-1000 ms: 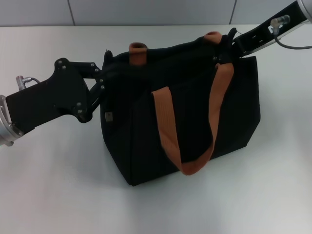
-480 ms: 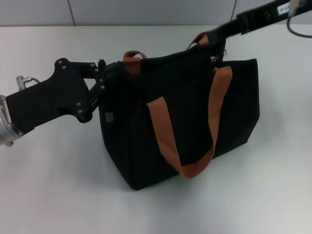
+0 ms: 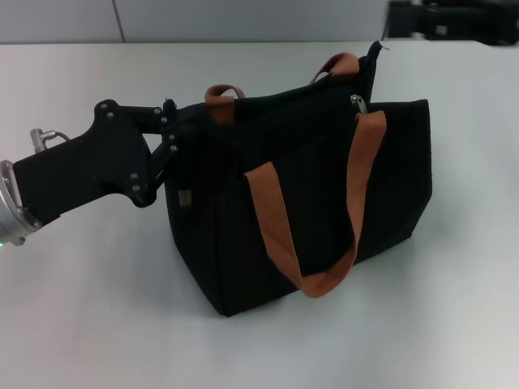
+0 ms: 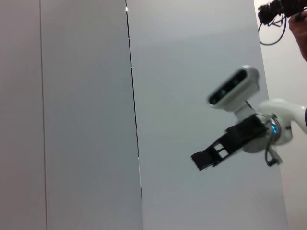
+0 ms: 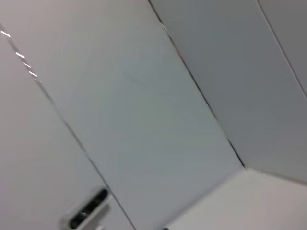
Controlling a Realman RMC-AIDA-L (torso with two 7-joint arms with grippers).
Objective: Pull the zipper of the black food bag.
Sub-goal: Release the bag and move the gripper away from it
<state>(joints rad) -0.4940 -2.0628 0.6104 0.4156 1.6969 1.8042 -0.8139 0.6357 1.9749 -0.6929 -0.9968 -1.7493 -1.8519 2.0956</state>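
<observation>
The right gripper (image 3: pixel 405 18) has lifted clear to the table's (image 3: pixel 81 324) far edge, jaws parted. The left gripper (image 3: pixel 182 130) stays clenched on the black food bag (image 3: pixel 324 186). Two orange straps (image 3: pixel 276 235) drape beside the zipper (image 3: pixel 357 103).

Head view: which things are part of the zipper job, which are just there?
Job: black food bag; zipper at its top far corner; left gripper at the bag's left end; right gripper, off the bag.
Just there: white table; wall panels.
</observation>
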